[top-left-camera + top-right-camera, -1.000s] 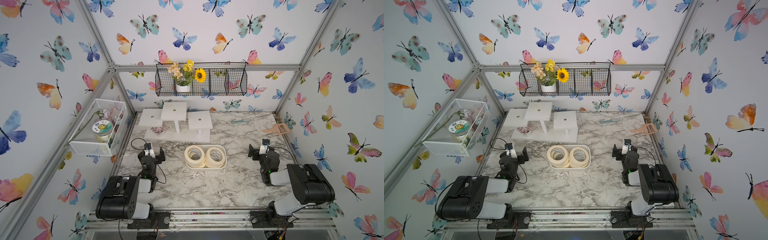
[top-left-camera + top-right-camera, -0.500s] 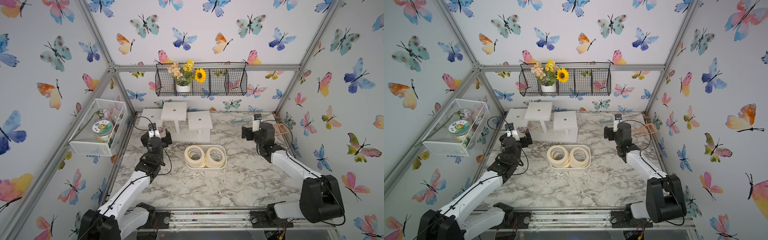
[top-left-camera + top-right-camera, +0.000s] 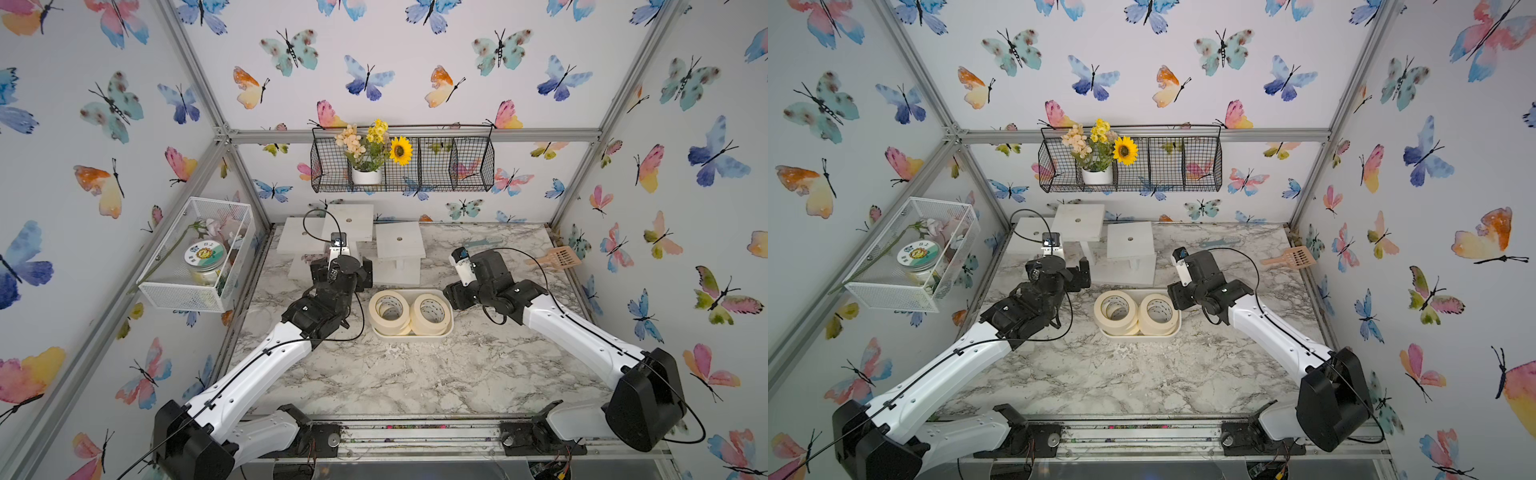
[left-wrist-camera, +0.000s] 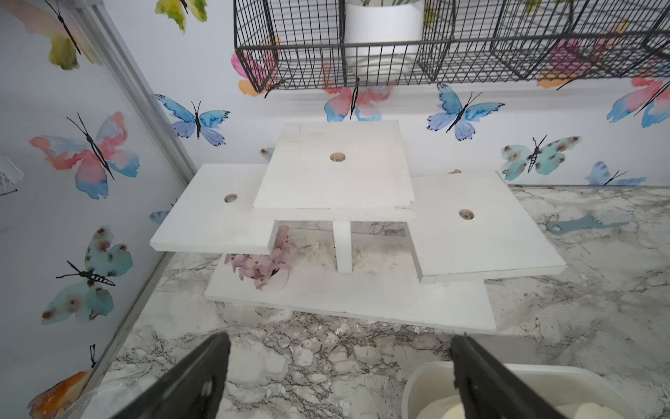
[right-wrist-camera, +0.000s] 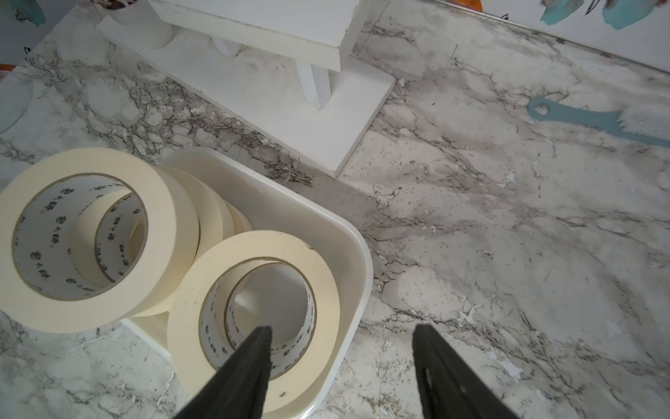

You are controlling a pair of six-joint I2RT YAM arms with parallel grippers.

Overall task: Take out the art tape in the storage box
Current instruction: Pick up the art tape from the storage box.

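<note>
The storage box (image 3: 415, 336) (image 3: 1144, 336) is a shallow white tub on the marble table, mid-table in both top views. Cream art tape fills it in two stacks: a left stack (image 3: 388, 309) (image 5: 170, 225) and a right stack (image 3: 431, 313) (image 5: 261, 241). My right gripper (image 3: 454, 298) (image 5: 343, 329) is open at the box's right end. One finger hangs over the right roll's hole and the other over the table outside the rim (image 5: 359, 254). My left gripper (image 3: 342, 276) (image 4: 340, 339) is wide open, left of and behind the box, holding nothing.
A white tiered stand (image 3: 399, 245) (image 4: 337, 170) sits just behind the box, with pink petals (image 4: 261, 265) under it. A blue brush (image 5: 580, 123) and a tan scoop (image 3: 555, 258) lie back right. A mesh basket (image 3: 195, 253) and a black wire basket (image 3: 403, 166) hang on the walls.
Both arms unfolded from their rest poses. The right gripper swung from the back right down to the box's right end and its jaws narrowed. The left gripper shifted right, towards the box.
</note>
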